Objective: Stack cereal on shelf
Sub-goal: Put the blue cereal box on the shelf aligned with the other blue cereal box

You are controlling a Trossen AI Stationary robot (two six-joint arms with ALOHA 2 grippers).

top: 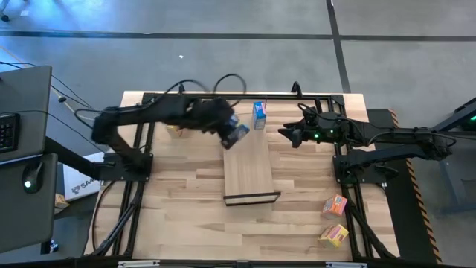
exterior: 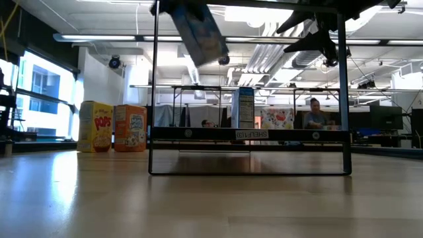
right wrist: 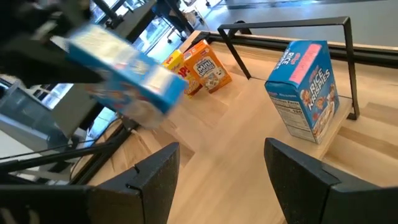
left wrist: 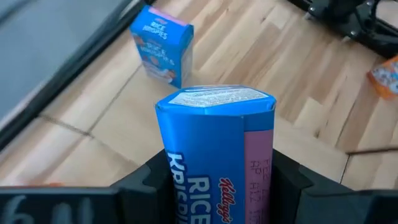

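Looking straight down, I see the left gripper clamped on a blue cereal box held over the far end of the shelf, a long pale wooden board with thin black end frames; a second blue box stands upright on that far end. The right gripper hangs just beside it, fingers spread wide, holding nothing. From table height, the held box hangs tilted above the shelf, with a yellow box and an orange box standing side by side on the tabletop (glossy cardboard). Through the left wrist, dark fingers pinch the box's broad faces.
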